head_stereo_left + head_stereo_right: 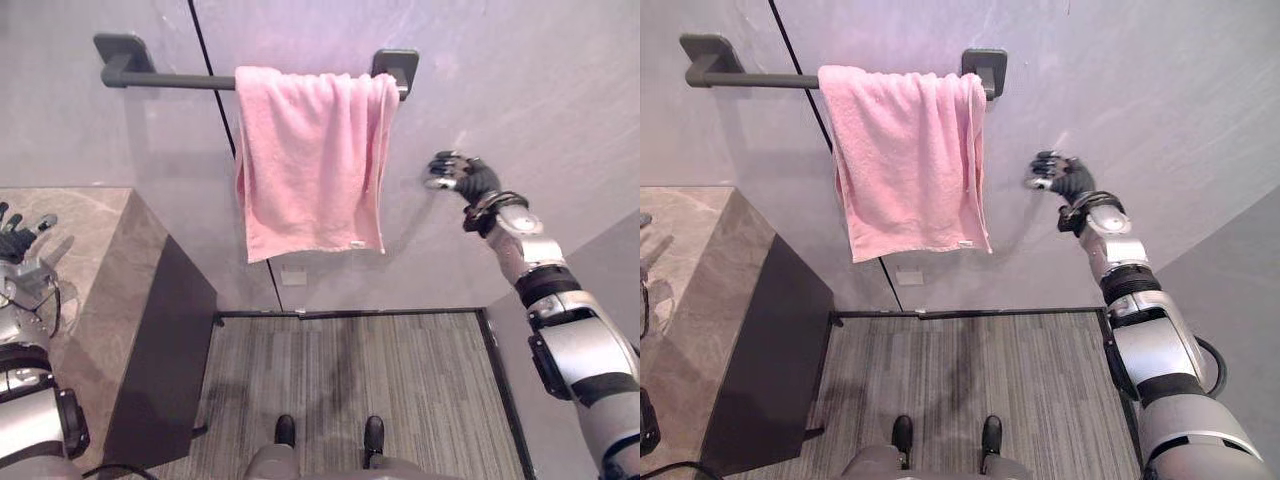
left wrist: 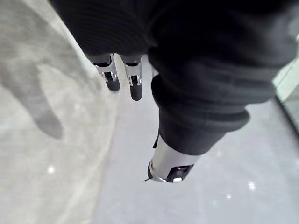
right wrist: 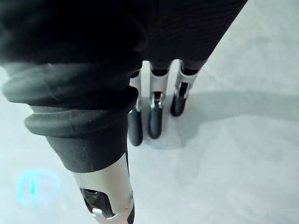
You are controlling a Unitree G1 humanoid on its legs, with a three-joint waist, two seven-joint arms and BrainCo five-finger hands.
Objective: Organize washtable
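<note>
The pink towel (image 1: 310, 170) hangs bunched at the right end of the bar (image 1: 170, 80), so I think the right robot hand (image 1: 455, 172), released just right of it, should spread it leftward gently, while the left robot hand (image 1: 18, 245) hovers released over the tabletop (image 1: 90, 230).

A grey-brown marbled stone surface (image 1: 95, 250) stands at the left against the pale grey wall (image 1: 500, 80), its top set over a dark flat side panel (image 1: 165, 340). Beside and below it lies a floor of grey striped planks (image 1: 380, 380). On the wall a dark metal towel bar (image 1: 170, 80) carries a pink terry towel (image 1: 305, 160), draped over its right end and hanging in folds
</note>
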